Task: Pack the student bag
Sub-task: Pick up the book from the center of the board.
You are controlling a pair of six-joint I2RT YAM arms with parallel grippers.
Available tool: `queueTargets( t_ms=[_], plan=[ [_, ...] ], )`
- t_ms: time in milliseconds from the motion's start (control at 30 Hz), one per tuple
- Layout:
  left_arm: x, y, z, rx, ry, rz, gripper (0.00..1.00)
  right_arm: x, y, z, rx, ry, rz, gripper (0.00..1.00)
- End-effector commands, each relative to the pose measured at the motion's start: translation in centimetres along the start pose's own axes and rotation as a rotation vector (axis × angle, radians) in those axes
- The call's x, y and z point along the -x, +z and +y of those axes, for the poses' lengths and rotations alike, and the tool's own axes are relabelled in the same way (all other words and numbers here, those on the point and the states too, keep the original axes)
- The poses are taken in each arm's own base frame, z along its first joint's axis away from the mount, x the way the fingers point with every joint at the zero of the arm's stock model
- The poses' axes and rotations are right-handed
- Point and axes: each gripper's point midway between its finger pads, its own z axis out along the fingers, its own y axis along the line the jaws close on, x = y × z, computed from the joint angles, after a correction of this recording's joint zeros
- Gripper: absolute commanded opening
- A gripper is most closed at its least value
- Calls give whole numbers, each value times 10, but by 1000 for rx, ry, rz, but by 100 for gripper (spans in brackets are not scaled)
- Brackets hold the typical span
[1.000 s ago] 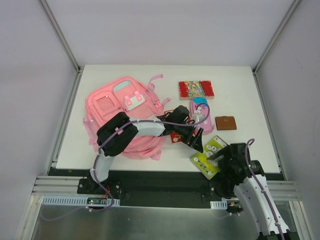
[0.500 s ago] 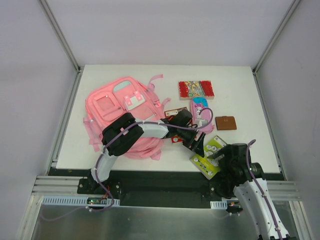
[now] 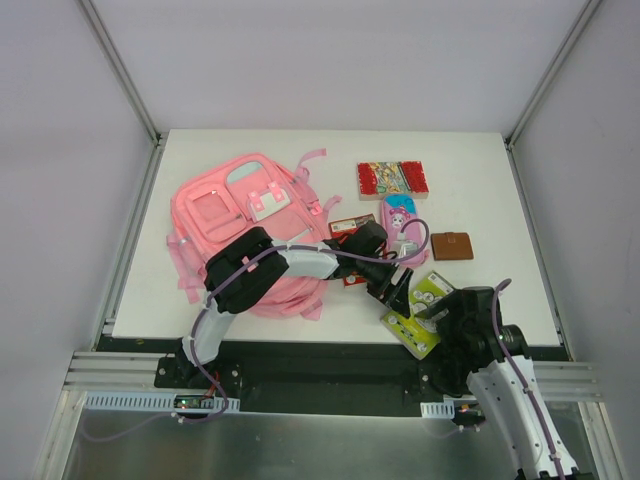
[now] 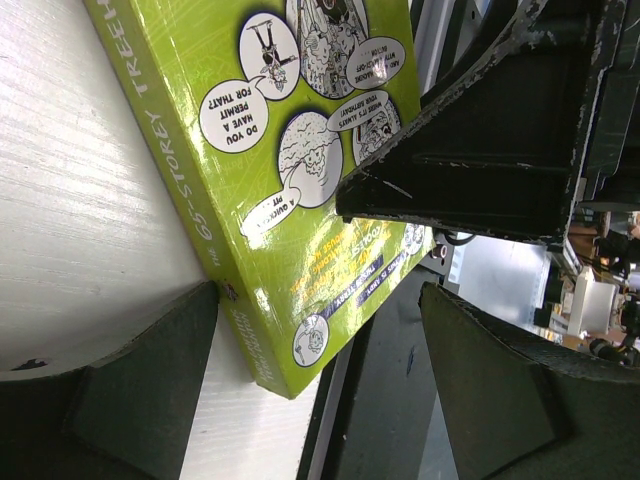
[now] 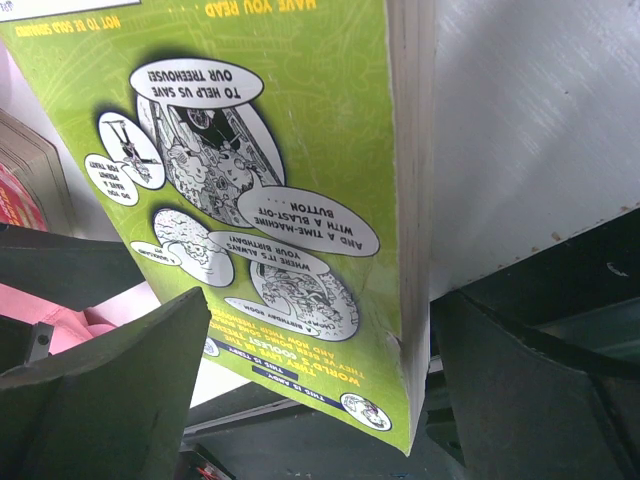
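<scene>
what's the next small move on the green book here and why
Probably slide the green book a little further over the table's near edge with the left tool. One of its fingers sits right at the book's spine. Only a corner of the book overhangs, and the left tool and right tool both stand open around that corner, so there's little to pinch yet.

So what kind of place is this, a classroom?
Probably a robot lab, not a classroom: two robot arms are bolted at the edge of a white table boxed in by plain panels, with a pink student bag laid out.
</scene>
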Motion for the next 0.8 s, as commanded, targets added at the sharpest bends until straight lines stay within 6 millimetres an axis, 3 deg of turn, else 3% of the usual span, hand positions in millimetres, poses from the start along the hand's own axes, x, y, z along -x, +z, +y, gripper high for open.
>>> queueTargets(
  t_ms=[0,267,767],
  plan=[
    [4,0,-15,-32,46,-4,80,-15,-6,23,123,50,89,90],
    [3,-2,-21,-41,54,-1,80,-12,-27,42,207,10,75,81],
    [0,-3,-28,-60,67,10,80,-11,-43,62,317,-2,63,69]
  ],
)
